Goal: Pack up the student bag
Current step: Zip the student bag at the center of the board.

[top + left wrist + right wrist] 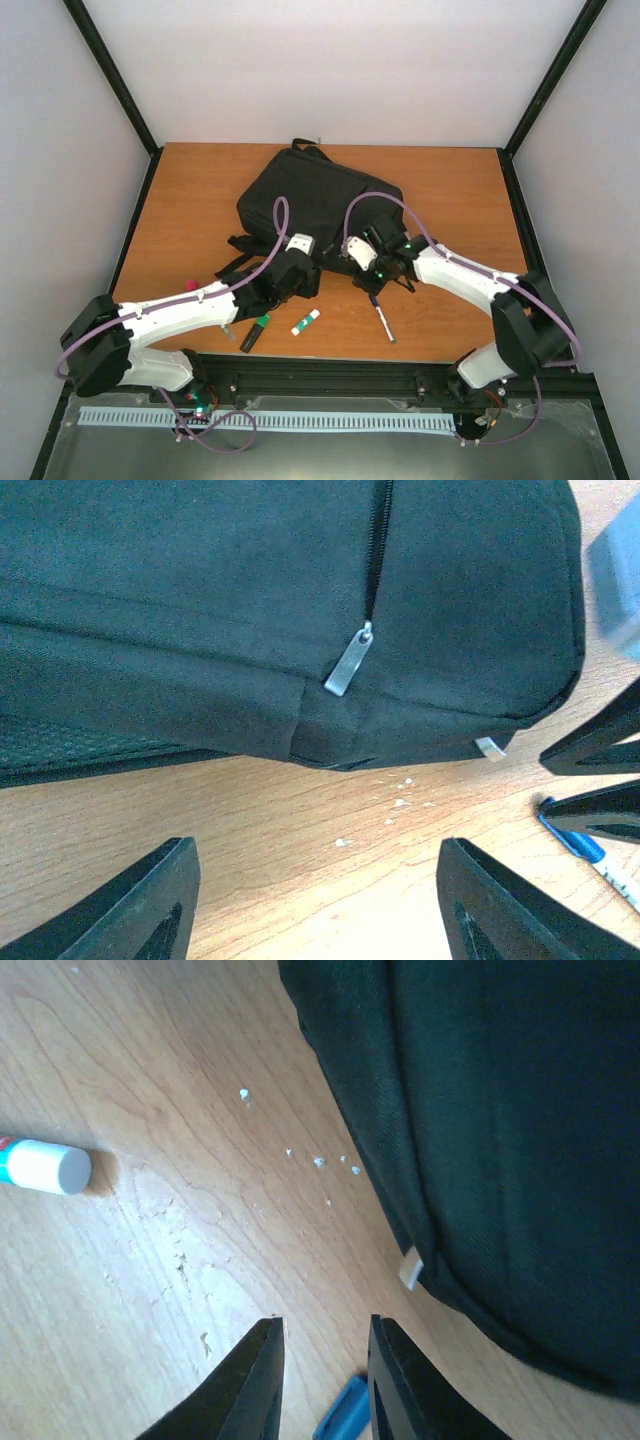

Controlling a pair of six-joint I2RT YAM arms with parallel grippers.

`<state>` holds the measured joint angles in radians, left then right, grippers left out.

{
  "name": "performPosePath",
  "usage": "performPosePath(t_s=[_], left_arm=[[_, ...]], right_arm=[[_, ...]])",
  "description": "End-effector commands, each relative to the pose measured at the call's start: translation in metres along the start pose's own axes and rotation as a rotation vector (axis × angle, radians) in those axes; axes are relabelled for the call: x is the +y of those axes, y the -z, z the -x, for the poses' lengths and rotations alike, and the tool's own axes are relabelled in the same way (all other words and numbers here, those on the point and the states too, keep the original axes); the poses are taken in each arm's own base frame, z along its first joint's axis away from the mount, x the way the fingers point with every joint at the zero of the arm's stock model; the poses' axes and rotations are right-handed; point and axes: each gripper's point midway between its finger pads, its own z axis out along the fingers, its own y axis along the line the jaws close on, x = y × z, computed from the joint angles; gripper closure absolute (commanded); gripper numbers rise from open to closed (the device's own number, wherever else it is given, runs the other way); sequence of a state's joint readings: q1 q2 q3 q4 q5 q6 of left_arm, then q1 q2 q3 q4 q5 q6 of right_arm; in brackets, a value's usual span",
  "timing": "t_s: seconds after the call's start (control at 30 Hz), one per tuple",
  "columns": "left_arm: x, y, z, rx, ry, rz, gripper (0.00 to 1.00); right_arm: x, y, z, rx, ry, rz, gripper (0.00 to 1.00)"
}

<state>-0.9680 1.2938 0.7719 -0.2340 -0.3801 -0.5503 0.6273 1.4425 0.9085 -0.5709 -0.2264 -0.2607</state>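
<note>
Item: student bag [310,195], soft fabric, probably light; take by zipper pull [348,663]. Facing it, left gripper [320,885] wide open, empty; right gripper [322,1360] narrowly parted, empty.

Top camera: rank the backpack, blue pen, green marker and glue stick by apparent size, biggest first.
1. backpack, by far the largest
2. blue pen and green marker: about alike, the pen longer, the marker thicker
3. glue stick, smallest
</note>
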Motion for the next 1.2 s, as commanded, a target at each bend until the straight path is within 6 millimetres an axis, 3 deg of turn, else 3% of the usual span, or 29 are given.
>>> performPosePath(t_s=[0.0, 0.1, 0.27, 0.6, 0.73, 0.93, 1.07, 1.17], left_arm=[[0.013, 0.007, 0.009, -0.039, 0.041, 0.034, 0.33], [0.016, 0.007, 0.009, -0.037, 0.042, 0.043, 0.33], [0.017, 0.005, 0.008, -0.035, 0.050, 0.041, 0.33], [0.019, 0.004, 0.005, -0.038, 0.060, 0.040, 0.33], [0.021, 0.004, 0.004, -0.037, 0.057, 0.045, 0.33], [0.021, 0.003, 0.002, -0.029, 0.053, 0.046, 0.33], [0.021, 0.002, 0.001, -0.027, 0.057, 0.044, 0.33], [0.017, 0.002, 0.002, -0.027, 0.077, 0.020, 0.33]], right_arm=[[0.001, -0.018, 0.014, 0.007, 0.043, 0.027, 0.76], [-0.012, -0.025, 0.014, 0.017, 0.008, -0.037, 0.74], [-0.026, -0.030, 0.012, 0.035, -0.040, -0.112, 0.62], [-0.033, -0.046, 0.009, 0.052, -0.060, -0.132, 0.63], [-0.037, -0.048, 0.018, 0.001, -0.069, -0.150, 0.68], [-0.040, -0.050, 0.030, -0.061, -0.080, -0.154, 0.86], [-0.039, -0.042, 0.034, -0.078, -0.075, -0.154, 0.97], [-0.034, -0.032, 0.032, -0.079, -0.063, -0.143, 0.97]])
